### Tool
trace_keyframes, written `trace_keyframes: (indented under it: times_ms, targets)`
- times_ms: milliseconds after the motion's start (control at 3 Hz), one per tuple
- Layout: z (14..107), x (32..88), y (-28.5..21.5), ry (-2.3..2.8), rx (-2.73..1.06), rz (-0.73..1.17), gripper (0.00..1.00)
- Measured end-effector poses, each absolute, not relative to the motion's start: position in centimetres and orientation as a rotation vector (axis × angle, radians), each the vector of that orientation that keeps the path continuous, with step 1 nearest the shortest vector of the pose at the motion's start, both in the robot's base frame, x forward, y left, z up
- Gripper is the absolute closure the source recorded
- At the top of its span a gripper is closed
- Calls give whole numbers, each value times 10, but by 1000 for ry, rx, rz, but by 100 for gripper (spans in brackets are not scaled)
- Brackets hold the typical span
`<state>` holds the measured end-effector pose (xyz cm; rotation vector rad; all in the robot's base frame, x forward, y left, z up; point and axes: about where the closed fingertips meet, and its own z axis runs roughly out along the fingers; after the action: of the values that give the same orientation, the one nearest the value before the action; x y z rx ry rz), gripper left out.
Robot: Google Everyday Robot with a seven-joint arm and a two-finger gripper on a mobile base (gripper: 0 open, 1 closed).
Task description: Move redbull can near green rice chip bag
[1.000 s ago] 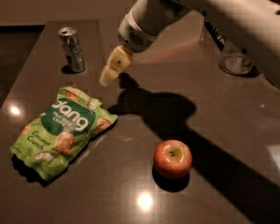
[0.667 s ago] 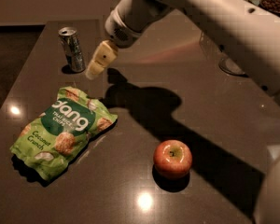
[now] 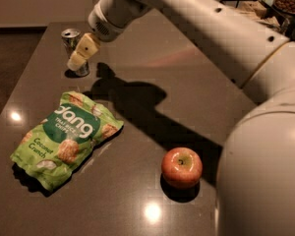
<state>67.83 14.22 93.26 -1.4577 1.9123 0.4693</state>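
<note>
The redbull can (image 3: 71, 41), slim and silver with a pull-tab top, stands upright at the far left of the dark table. My gripper (image 3: 81, 54) is right at the can, its pale fingertips overlapping the can's right side and lower half. The green rice chip bag (image 3: 66, 137) lies flat at the front left, well in front of the can. My white arm reaches in from the right across the top of the view.
A red apple (image 3: 182, 167) sits on the table (image 3: 187, 82) at the front, right of the bag. My arm's large white body (image 3: 265, 176) fills the right side. Dark objects (image 3: 285, 4) stand at the far right corner.
My gripper has moved left across the table, from the middle to right against the can. The can, bag and apple have not moved.
</note>
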Motion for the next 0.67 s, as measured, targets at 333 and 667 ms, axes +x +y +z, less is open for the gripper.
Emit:
trace_keyframes:
  times_ms: [333, 667]
  targets:
    - [926, 694, 170, 1920, -1442, 477, 0]
    - [920, 702, 191, 1925, -1463, 476, 0]
